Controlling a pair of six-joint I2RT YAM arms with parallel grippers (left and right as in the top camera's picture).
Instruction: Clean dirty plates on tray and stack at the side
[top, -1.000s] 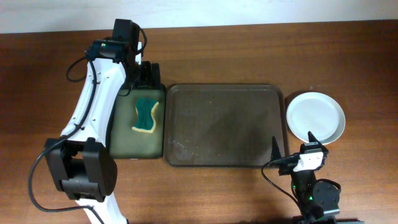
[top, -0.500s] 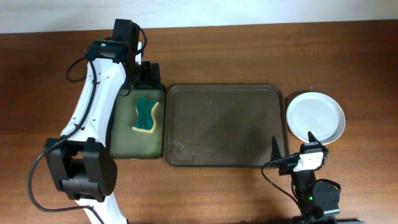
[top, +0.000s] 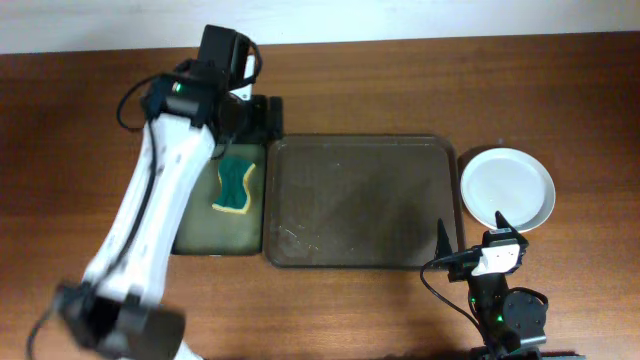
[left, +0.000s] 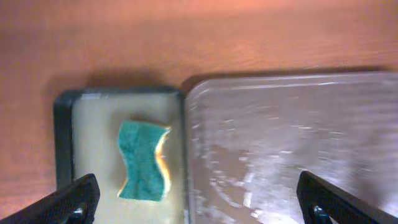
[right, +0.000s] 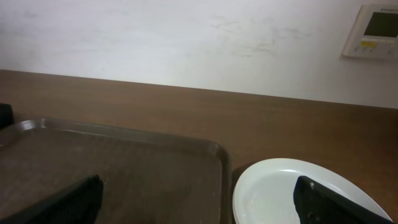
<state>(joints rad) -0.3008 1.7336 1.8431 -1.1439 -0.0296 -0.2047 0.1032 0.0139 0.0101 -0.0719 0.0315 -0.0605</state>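
Plates (top: 507, 187) stacked on table, just right of tray (top: 360, 200); can't tell count. Risk: clipping stack rim with right gripper (top: 470, 230), parked near it, wide open, empty. Left gripper (left: 199, 199) open too, empty, hovering near sponge (top: 234, 186).

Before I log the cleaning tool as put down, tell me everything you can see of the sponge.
The sponge is a wavy-sided pad: a teal-green scouring face on top, a yellow foam layer showing along one long edge. It looks soft and whole. It lies flat, green side up, on the pale greenish floor of the small dark tray, near the wall that borders the large brown tray, with a thin gap. Only that floor touches it; nothing grips it.
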